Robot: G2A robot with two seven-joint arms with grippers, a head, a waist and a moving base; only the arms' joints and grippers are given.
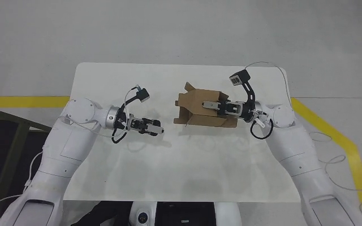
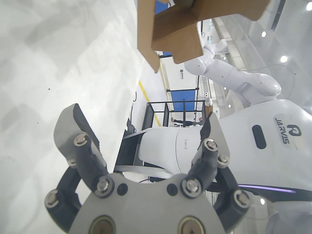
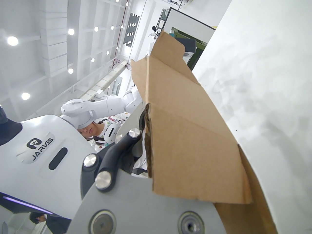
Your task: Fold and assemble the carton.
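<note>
A brown carton point(image 1: 199, 109) hangs partly unfolded above the white table point(image 1: 169, 175), right of the middle, with its flaps open toward the left. My right gripper point(image 1: 214, 105) comes in from the carton's right side and is shut on its upper wall. In the right wrist view one finger point(image 3: 136, 125) presses against that cardboard wall point(image 3: 185, 135), and the other finger is hidden behind it. My left gripper point(image 1: 157, 130) hangs open just left of the carton and a little nearer, touching nothing. Its own view shows the spread fingers point(image 2: 80, 120) and the carton's open end point(image 2: 170, 32) ahead.
Bare tabletop spreads in front of and to the left of the carton. A thin cable point(image 1: 266, 64) loops over the far right corner. Yellow floor tape point(image 1: 34, 101) runs past both sides of the table.
</note>
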